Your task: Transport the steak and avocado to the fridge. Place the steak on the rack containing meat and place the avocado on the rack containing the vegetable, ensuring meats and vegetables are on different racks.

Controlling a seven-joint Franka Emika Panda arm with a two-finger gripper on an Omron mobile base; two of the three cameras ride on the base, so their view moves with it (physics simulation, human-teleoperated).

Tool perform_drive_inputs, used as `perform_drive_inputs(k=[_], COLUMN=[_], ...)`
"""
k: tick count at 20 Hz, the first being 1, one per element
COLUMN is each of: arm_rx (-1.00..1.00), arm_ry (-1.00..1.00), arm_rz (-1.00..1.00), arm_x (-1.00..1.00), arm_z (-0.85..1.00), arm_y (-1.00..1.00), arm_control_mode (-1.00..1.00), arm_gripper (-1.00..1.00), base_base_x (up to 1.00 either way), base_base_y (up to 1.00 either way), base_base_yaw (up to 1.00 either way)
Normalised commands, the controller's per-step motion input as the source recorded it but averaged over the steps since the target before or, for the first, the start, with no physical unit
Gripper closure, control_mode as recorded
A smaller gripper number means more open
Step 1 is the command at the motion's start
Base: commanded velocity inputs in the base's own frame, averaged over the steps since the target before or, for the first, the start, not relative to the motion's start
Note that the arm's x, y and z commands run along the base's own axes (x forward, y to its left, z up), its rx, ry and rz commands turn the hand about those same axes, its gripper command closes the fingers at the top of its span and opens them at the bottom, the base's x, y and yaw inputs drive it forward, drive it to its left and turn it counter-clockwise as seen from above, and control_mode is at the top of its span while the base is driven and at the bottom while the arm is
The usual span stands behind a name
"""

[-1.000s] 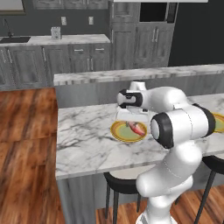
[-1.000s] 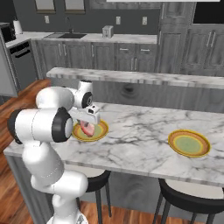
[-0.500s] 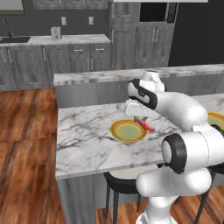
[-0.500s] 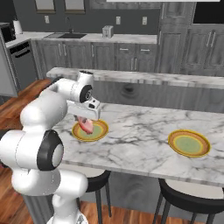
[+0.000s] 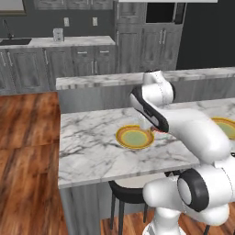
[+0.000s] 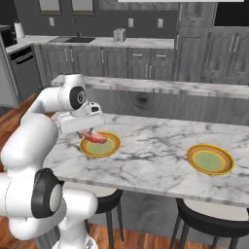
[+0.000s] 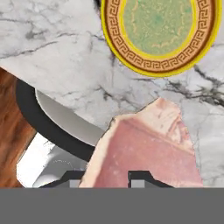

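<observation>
My gripper (image 6: 90,130) is shut on the steak (image 6: 93,136), a flat pink slab held just above the marble counter. The steak hangs clear of the near rim of a yellow-rimmed green plate (image 6: 100,146). In the hand view the steak (image 7: 148,148) lies between my fingertips, my gripper (image 7: 105,178) closed on its edge, with the plate (image 7: 159,30) farther off and bare. From the left base view my arm hides most of the steak (image 5: 159,130) beside the plate (image 5: 134,137). The avocado and the fridge are out of view.
A second yellow-rimmed plate (image 6: 210,159) sits on the counter to the right. Black bar stools (image 6: 206,221) stand under the counter's front edge (image 7: 65,98). A raised ledge (image 6: 165,86) runs along the counter's back. Wood floor (image 5: 23,137) lies to the left.
The steak has come up off the plate in my gripper. My arm has swung round, carrying it past the plate's near rim toward the counter's front edge.
</observation>
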Motion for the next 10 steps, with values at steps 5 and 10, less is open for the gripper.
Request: perform_drive_inputs(k=[5, 10], arm_rx=[-0.02, 0.08], arm_ry=[-0.17, -0.11], arm_rz=[0.85, 0.72], arm_x=[-0.26, -0.23], arm_z=[0.3, 0.32], arm_y=[-0.16, -0.12], arm_control_mode=[-1.0, -1.0], arm_gripper=[1.0, 1.0], base_base_x=[0.0, 0.0], base_base_y=[0.0, 0.0], base_base_yaw=[0.0, 0.0])
